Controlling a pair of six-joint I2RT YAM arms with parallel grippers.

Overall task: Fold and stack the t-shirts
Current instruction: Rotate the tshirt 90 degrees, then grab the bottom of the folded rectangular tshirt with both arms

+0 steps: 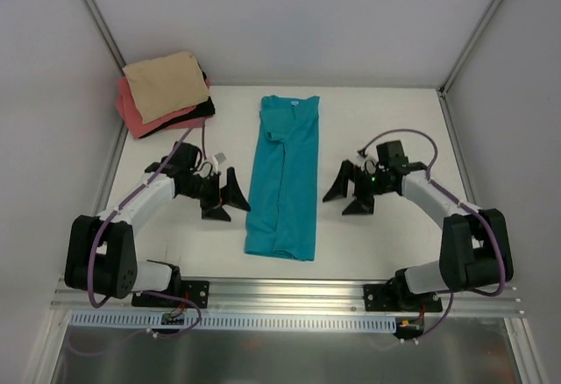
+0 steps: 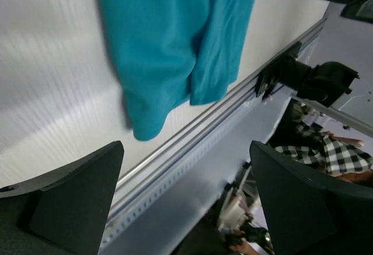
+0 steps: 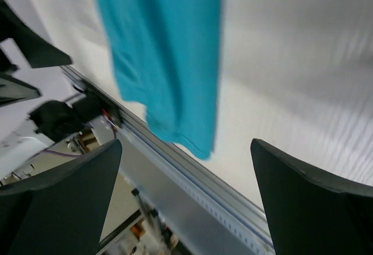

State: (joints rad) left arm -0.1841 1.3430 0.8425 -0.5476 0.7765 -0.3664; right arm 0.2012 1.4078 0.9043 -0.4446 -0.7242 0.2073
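Top external view: teal tee (image 1: 282, 178) lies flat in the middle of the table (image 1: 386, 125) as a long narrow strip, collar at the far end, hem near the front rail (image 1: 289, 289). Its sides look already turned in, so the lengthwise fold reads as done. Tan tee (image 1: 165, 86) sits folded on top of pink tee (image 1: 138, 114) at the far-left corner, well apart from the teal one; a dark edge shows in that pile, can't tell what it is. L gripper (image 1: 228, 200) hangs just beside the strip's left edge. R gripper (image 1: 348, 193) is near its right edge w/ bare table btwn. Both face inward at approx mid-length. Both wrist views show jaws spread wide w/ nothing btwn them, only the teal hem end & the rail beyond. Judging by this, the step in hand is the cross fold of the teal tee. It looks like the third shirt w/ two seemingly done, so the task is prob. well past halfway. Next move likely calls for both grippers to drop to the hem corners, pinch all layers at once, lift low & carry hem toward collar w/o letting the tucked sides spill open. After that maybe a second fold, then transfer onto the pile. Cloth is soft, so an uneven pinch btwn L & R would skew the fold.
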